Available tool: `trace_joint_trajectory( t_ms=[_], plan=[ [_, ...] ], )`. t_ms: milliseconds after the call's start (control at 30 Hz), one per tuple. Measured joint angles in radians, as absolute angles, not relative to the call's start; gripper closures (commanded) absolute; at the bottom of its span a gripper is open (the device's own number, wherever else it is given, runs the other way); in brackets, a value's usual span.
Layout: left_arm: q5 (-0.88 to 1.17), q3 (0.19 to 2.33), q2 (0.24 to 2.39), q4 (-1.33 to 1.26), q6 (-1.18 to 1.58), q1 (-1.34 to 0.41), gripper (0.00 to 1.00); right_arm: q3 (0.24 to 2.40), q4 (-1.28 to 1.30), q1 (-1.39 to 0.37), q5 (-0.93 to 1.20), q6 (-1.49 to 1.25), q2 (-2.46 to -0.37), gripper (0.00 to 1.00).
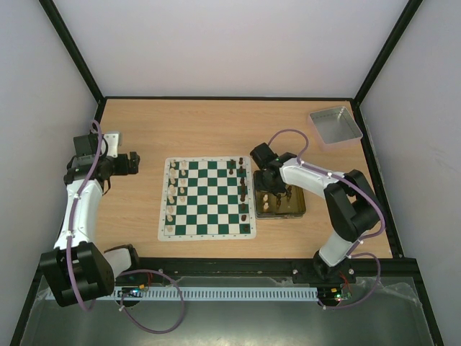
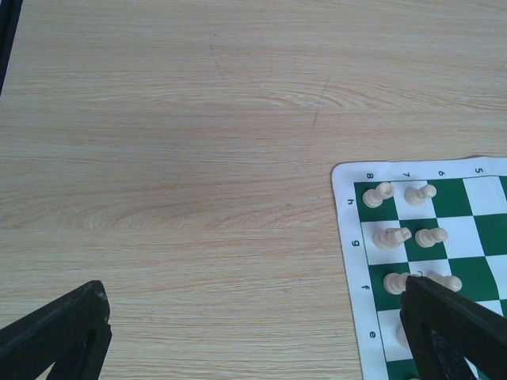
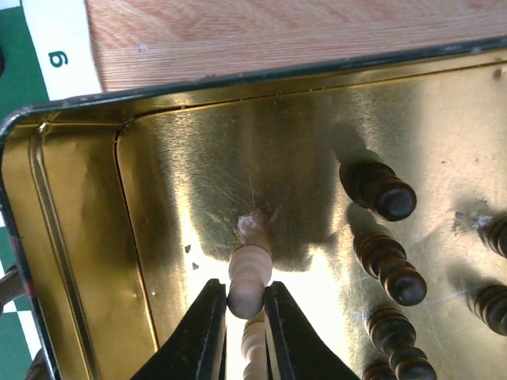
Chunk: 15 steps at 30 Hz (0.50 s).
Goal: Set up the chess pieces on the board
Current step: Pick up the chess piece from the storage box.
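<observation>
Two grippers, read from left to right. At far left, the left gripper [image 1: 135, 163] hangs over the bare table [image 2: 198, 119] beside the board [image 1: 209, 198], its jaws spread wide and holding nothing. At centre, the board carries cream pieces [image 1: 173, 189] along its left columns and dark pieces [image 1: 243, 189] along its right columns. Some squares in those columns look bare, so we judge the set-up incomplete.

At right, the gold tray [image 3: 79, 237] lies just beside the board's right edge. Inside it, the right gripper [image 3: 244, 293] pinches the head of a cream pawn [image 3: 250, 273] between its two fingers.

We flag three risks:
1. The grip sits high on a rounded head, so the pawn may pivot or slip free on lifting.
2. A second cream piece [image 3: 255, 344] sits between the fingers just behind the pawn and could be dragged along or flicked aside.
3. More dark figurines [image 3: 380, 194] crowd the tray to the right, and the route to the cream side crosses the board's dark pieces. A low carry could topple either group.
</observation>
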<state>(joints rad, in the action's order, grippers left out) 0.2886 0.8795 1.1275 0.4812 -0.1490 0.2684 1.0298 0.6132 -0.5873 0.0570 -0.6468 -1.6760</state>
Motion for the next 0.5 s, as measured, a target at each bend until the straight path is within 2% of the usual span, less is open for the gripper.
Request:
trace_joint_trajectory(
  t_ms=[200, 500],
  plan=[
    [0.289, 0.879, 1.127, 0.481, -0.149, 0.268, 0.01, 1.03, 0.613, -0.587, 0.056, -0.646, -1.678, 0.95],
    [0.289, 0.879, 1.127, 0.481, -0.149, 0.268, 0.01, 1.042, 0.635, -0.587, 0.039, -0.629, -1.671, 0.95]
  ],
)
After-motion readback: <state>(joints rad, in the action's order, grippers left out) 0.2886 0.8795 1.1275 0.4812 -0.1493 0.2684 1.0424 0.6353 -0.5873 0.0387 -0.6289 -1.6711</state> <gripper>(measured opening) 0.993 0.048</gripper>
